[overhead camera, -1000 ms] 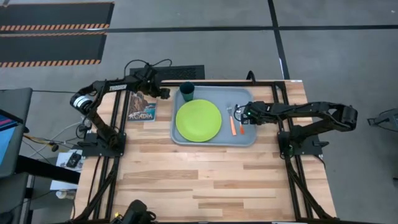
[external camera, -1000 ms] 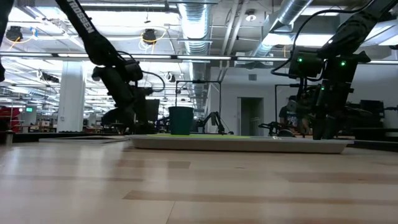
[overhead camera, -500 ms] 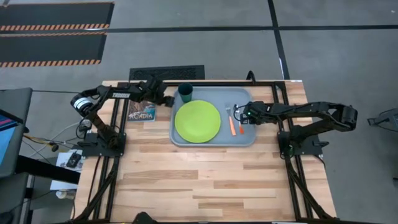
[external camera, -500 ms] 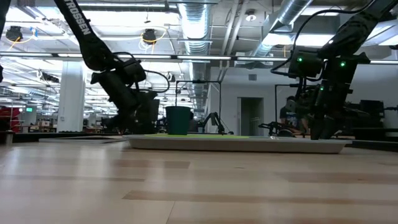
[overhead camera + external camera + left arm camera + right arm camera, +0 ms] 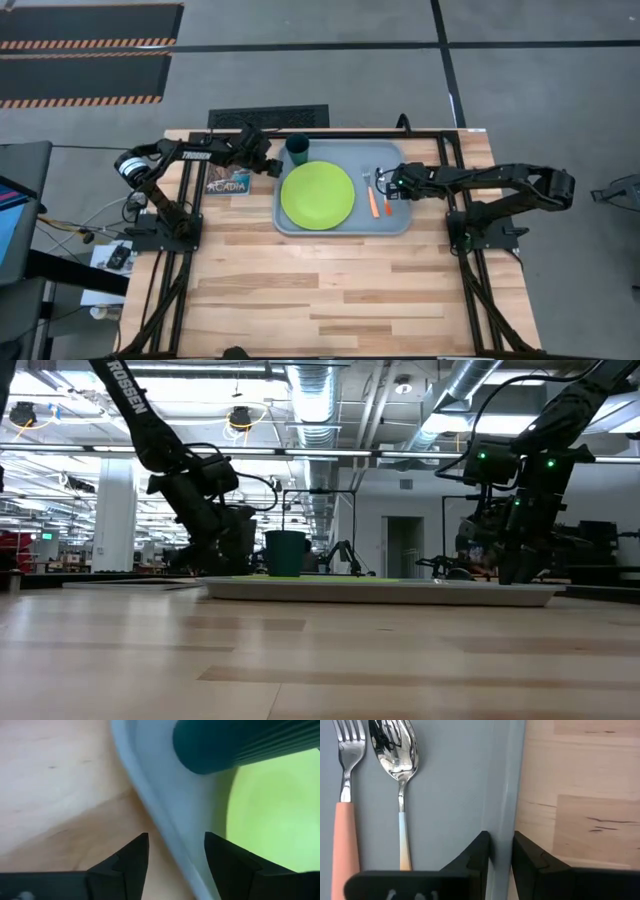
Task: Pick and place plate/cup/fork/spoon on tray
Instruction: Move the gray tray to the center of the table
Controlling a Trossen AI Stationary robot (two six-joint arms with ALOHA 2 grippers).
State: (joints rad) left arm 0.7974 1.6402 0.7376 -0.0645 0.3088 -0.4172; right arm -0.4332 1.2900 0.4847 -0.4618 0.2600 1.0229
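Observation:
The grey-blue tray [image 5: 400, 222] lies on the wooden table. On it lie the lime-green plate [image 5: 318, 194], the teal cup [image 5: 298, 148] at its far left corner, the orange-handled fork [image 5: 372, 196] and the orange-handled spoon [image 5: 388, 203]. My left gripper [image 5: 175, 857] is open and low at the tray's left rim [image 5: 150, 805]. One finger stands outside the rim and one over it, and I cannot tell whether they touch it. My right gripper [image 5: 500, 852] is shut on the tray's right rim, beside the spoon [image 5: 395, 745] and fork [image 5: 347, 750]. My right gripper pinches the tray's right rim [image 5: 501, 820] between its two fingers, one finger inside the tray [image 5: 479, 852] and one outside over the wood [image 5: 525, 855]. The fingers come from above, pointing down. The tray lies flat on the table.
A printed card [image 5: 230, 183] lies on the table left of the tray, under my left arm. Bare wood lies between the tray and the table's near edge [image 5: 350, 300]. Black frame rails run along both table sides.
My left gripper has come down and toward the tray's left rim, near the cup. My right gripper has kept still on the right rim.

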